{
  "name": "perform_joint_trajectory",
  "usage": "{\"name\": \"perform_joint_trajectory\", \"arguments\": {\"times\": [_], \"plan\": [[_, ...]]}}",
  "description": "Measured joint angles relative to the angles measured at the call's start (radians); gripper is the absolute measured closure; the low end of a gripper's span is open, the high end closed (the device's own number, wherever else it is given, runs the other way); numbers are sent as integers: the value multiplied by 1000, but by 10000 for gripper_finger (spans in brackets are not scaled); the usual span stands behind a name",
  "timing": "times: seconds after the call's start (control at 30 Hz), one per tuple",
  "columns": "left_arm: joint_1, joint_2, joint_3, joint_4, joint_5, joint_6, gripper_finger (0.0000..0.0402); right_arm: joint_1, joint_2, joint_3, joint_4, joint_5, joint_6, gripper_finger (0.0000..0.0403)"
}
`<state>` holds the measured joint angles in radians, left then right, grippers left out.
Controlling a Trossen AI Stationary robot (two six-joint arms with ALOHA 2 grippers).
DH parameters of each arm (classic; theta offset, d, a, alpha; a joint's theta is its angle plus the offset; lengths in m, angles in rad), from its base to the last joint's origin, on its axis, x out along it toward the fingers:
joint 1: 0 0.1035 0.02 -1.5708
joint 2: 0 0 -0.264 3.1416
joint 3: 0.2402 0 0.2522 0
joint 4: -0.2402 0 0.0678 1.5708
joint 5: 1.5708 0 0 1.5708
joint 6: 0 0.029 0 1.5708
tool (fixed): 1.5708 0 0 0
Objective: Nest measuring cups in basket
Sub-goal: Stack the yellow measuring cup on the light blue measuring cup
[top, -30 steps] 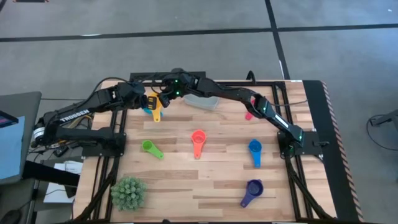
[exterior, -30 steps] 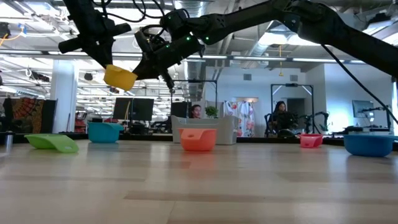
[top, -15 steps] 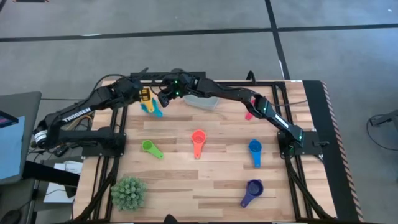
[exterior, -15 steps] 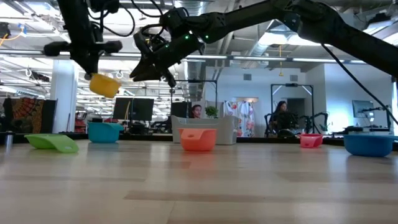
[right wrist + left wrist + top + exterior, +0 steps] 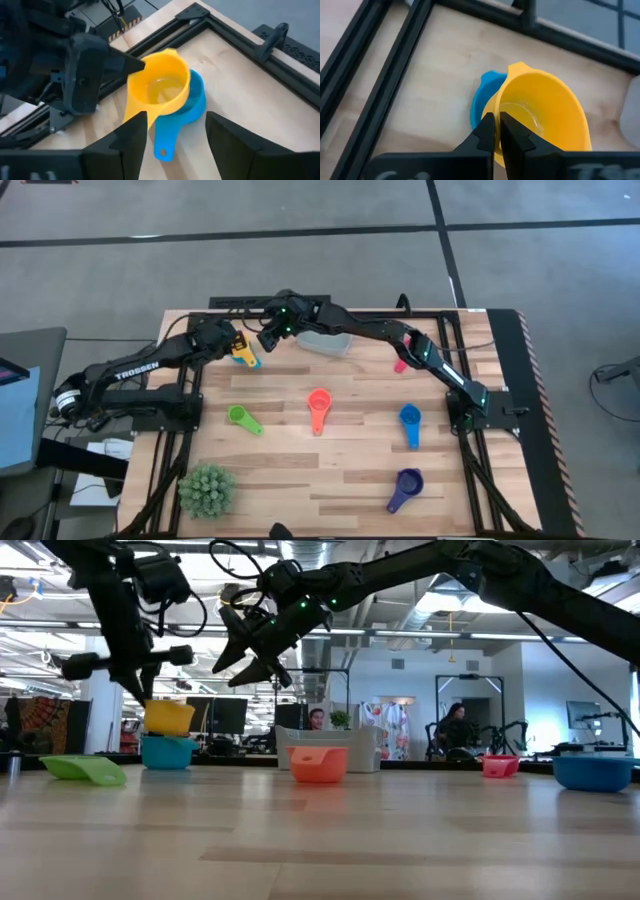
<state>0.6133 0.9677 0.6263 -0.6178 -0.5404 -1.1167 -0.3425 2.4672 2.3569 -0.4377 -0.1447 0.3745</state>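
A yellow measuring cup [image 5: 168, 717] hangs upright right over a teal cup [image 5: 167, 752] that stands on the table near the far left. My left gripper [image 5: 236, 346] is shut on the yellow cup. Whether the two cups touch, I cannot tell. My right gripper [image 5: 268, 338] stands open just to the right of them and higher, with nothing between its fingers. The basket [image 5: 325, 342], translucent grey-white, sits at the far middle. Coral [image 5: 319, 406], green [image 5: 240, 418], blue [image 5: 410, 420], purple [image 5: 405, 488] and pink [image 5: 400, 365] cups lie spread over the table. My left gripper pinches the yellow cup's rim wall [image 5: 496, 107] between its two fingers, one finger [image 5: 514, 134] over the inside of the bowl and the other outside. The fingers come from above, slanting in from the table's left. The cup stays upright, mouth up, its bowl over the teal cup [image 5: 484, 97].
A spiky green ball-shaped plant [image 5: 207, 488] stands at the near left corner. Black frame rails [image 5: 190, 395] run along the table's left, right and far sides. People and desks show in the room beyond the far edge.
My right gripper has opened, let go of the yellow cup and stayed up high. My left gripper has carried the cup toward the table's left edge and down, from well above the table to just over the teal cup.
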Motion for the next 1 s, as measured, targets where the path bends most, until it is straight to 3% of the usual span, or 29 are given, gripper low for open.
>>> {"name": "perform_joint_trajectory", "arguments": {"times": [0.33,0.67,0.83,1.0], "plan": [[0,-1,-69,56,-33,-31,378,1,1,0,-22,-3,-14,181],[0,-5,-74,60,47,-23,325,0,2,0,-57,-3,-17,175],[0,-38,-73,60,133,27,302,2,-5,-2,-184,-42,-86,184],[-25,-102,-73,46,343,118,303,32,-8,-12,-293,-32,-172,199]]}}
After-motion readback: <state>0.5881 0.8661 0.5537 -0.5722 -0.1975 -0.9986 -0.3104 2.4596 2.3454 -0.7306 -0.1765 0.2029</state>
